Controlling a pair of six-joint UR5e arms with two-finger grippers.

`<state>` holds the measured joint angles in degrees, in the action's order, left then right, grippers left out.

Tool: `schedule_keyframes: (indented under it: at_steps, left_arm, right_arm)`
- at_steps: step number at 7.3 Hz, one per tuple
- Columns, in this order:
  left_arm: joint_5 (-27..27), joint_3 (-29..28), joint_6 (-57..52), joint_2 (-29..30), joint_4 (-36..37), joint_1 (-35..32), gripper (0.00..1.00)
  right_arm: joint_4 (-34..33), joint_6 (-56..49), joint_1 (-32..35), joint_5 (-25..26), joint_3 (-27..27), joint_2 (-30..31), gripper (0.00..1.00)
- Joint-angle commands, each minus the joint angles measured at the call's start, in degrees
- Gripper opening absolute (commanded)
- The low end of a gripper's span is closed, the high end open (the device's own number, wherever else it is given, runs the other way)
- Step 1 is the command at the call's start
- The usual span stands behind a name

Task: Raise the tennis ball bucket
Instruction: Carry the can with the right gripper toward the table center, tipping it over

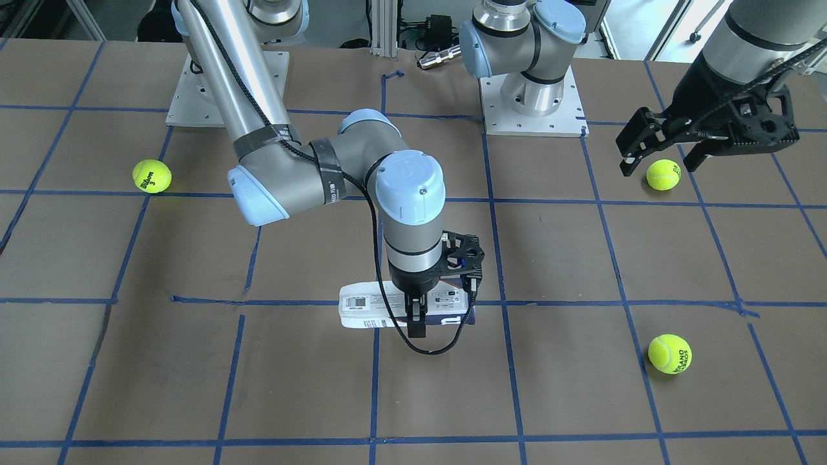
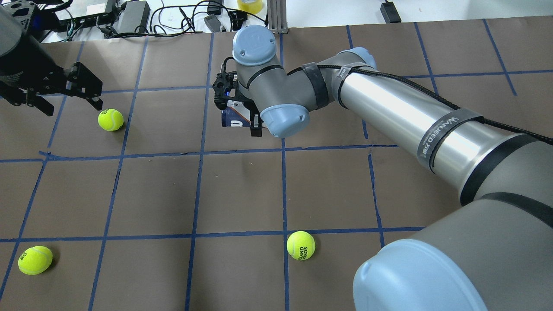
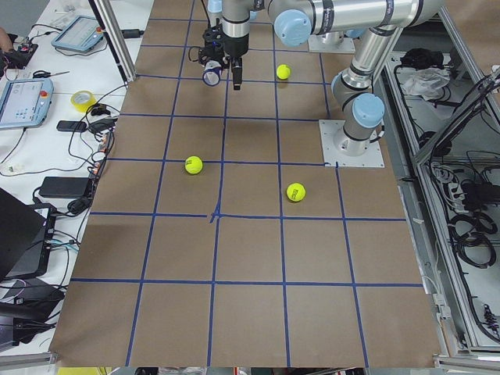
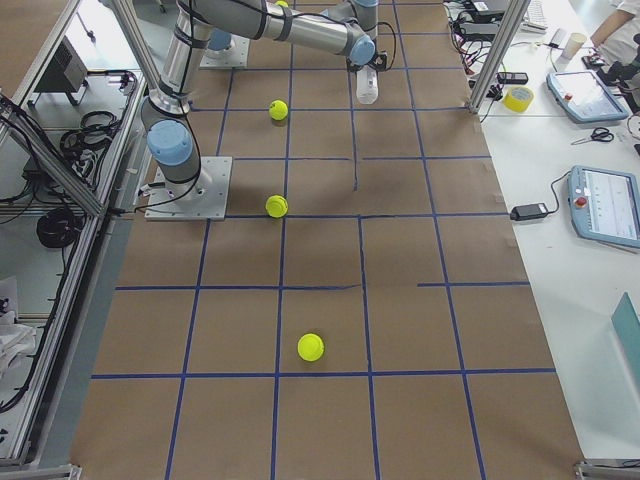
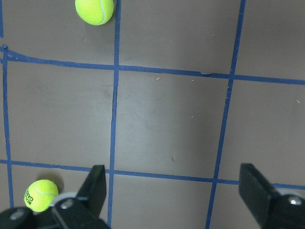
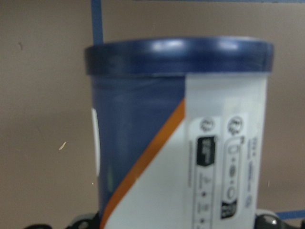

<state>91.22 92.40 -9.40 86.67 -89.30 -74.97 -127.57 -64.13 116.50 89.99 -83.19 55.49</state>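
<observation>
The tennis ball bucket (image 1: 368, 309) is a clear tube with a white label, barcode and navy band, held in the air on its side near the table's middle. My right gripper (image 1: 420, 309) reaches down over it and is shut on its middle. In the right wrist view the tube's (image 6: 181, 143) dark blue rim and orange stripe fill the frame. It also shows in the overhead view (image 2: 229, 117) under the right gripper (image 2: 247, 116). It does not touch the table. My left gripper (image 2: 71, 106) is open and empty, far off to the side, and also shows in the left wrist view (image 5: 172, 174).
Three yellow-green tennis balls lie loose: one (image 2: 110, 119) just beside the left gripper, one (image 2: 35, 260) at the near left, one (image 2: 301, 245) near the middle front. The brown table (image 2: 242, 194) carries a blue tape grid. Cables and gear lie beyond the far edge.
</observation>
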Motion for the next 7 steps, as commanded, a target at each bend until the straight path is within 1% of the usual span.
schedule_keyframes:
  at_steps: [1,2,3,6,7]
  left_arm:
    - [-0.16,0.07,0.00,-0.01,0.00,0.00,1.00]
    - [-0.16,0.07,0.00,-0.01,0.00,0.00,1.00]
    - [-0.34,0.07,0.00,-0.01,0.00,0.00,1.00]
    - [-0.52,0.24,0.00,0.08,0.00,0.00,1.00]
    - [-0.60,0.33,0.00,-0.01,0.00,0.00,1.00]
  right_arm:
    - [-5.91,-3.19,5.91,7.53,-1.89,-1.96,0.71]
    - [-6.11,-2.24,5.93,7.22,-1.98,-2.49,0.70]
    - [-6.54,-1.01,6.11,6.95,-1.89,-4.32,0.71]
    - [-6.55,1.10,6.11,5.73,-1.89,-4.87,0.71]
    - [-6.90,1.37,6.11,5.37,-1.98,-4.87,0.77]
